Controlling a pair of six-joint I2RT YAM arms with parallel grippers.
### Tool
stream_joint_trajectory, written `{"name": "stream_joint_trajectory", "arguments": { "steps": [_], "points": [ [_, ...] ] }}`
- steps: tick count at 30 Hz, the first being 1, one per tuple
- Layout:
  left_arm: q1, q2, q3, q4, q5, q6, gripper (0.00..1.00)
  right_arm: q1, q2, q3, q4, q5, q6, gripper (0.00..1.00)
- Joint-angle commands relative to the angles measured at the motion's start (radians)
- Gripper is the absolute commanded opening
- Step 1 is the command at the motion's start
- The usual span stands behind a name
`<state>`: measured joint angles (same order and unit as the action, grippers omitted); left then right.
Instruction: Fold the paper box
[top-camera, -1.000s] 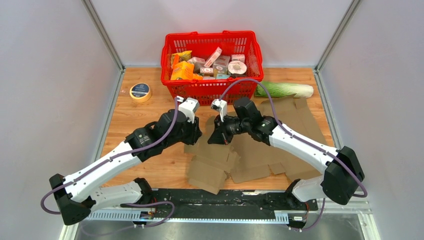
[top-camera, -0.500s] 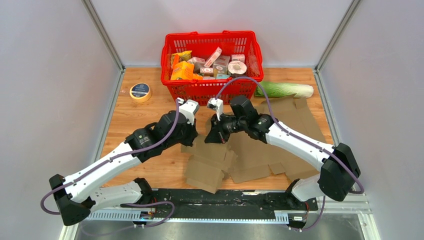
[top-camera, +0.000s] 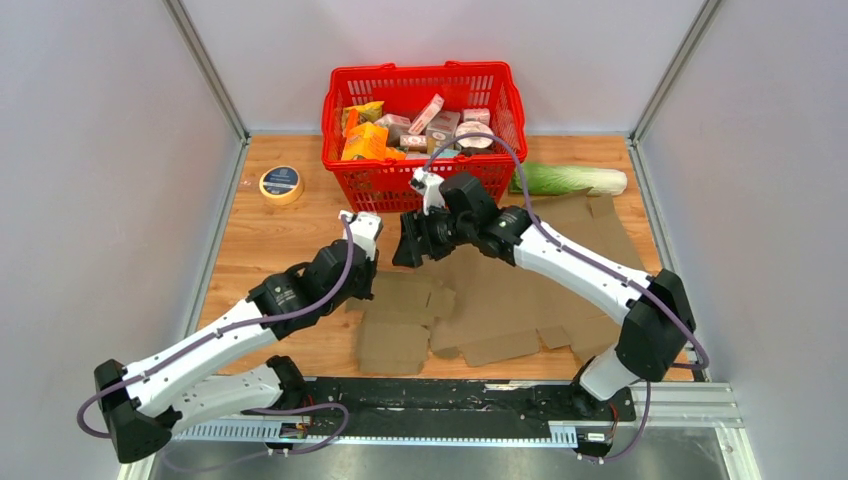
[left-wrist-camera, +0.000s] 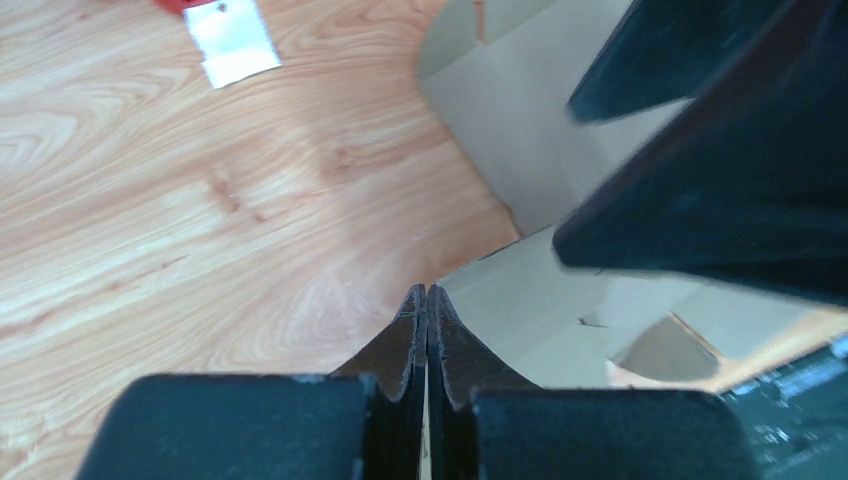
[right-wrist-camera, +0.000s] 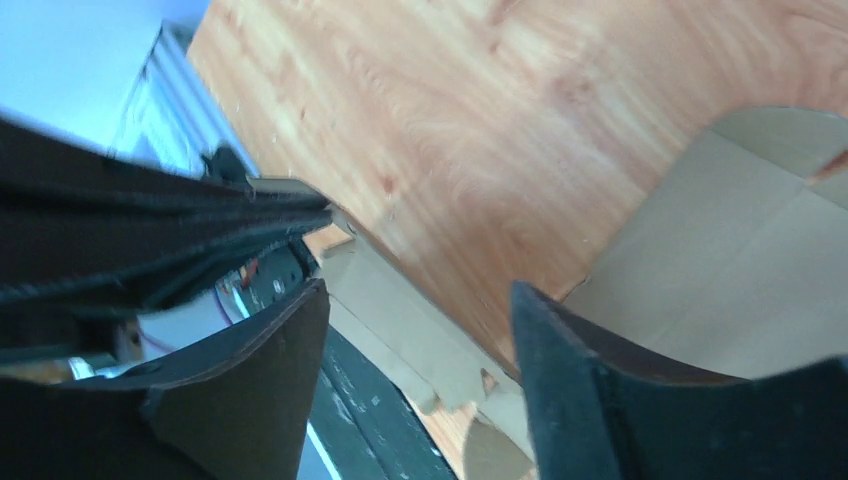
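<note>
paper box (top-camera: 500, 300): blank with its left part raised, so folding looks under way. it lies on the tabletop (top-camera: 290, 240), long axis running from near-edge middle toward the far right corner. left claw (left-wrist-camera: 427, 300) clenched at its left edge, pinch unclear. right claw (right-wrist-camera: 420, 300) released, empty.

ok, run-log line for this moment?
flat brown cardboard box blank: left part raised | left gripper: shut at its left edge | right gripper: open, empty
</note>
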<state>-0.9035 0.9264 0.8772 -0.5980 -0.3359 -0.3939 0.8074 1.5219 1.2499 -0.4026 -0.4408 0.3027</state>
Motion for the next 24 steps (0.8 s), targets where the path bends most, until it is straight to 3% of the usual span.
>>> {"name": "stream_joint_trajectory", "arguments": {
  "steps": [1,4,8,9,13,14,19,24],
  "points": [
    [0.000,-0.086,-0.096,0.148,-0.192,-0.019,0.00,-0.001,0.059,0.208,-0.215,0.266,0.358,0.75],
    [0.000,-0.119,-0.157,0.223,-0.255,-0.026,0.00,-0.001,0.093,0.266,-0.265,0.265,0.560,0.76],
    [0.000,-0.155,-0.216,0.290,-0.294,-0.028,0.00,0.007,0.058,0.142,-0.149,0.188,0.898,0.79],
    [0.002,-0.161,-0.239,0.302,-0.311,-0.029,0.00,0.010,0.041,0.110,-0.096,0.136,0.956,0.78],
    [0.002,-0.202,-0.287,0.368,-0.325,-0.036,0.00,0.035,0.015,-0.027,0.042,0.165,1.215,0.70],
    [0.000,-0.208,-0.294,0.374,-0.327,-0.036,0.00,0.035,0.018,-0.041,0.033,0.168,1.299,0.63],
    [0.000,-0.222,-0.317,0.391,-0.339,-0.042,0.00,0.053,0.052,-0.021,0.012,0.197,1.403,0.58],
    [0.002,-0.238,-0.337,0.408,-0.345,-0.056,0.00,0.067,0.095,0.008,-0.013,0.229,1.498,0.70]
  ]
}}
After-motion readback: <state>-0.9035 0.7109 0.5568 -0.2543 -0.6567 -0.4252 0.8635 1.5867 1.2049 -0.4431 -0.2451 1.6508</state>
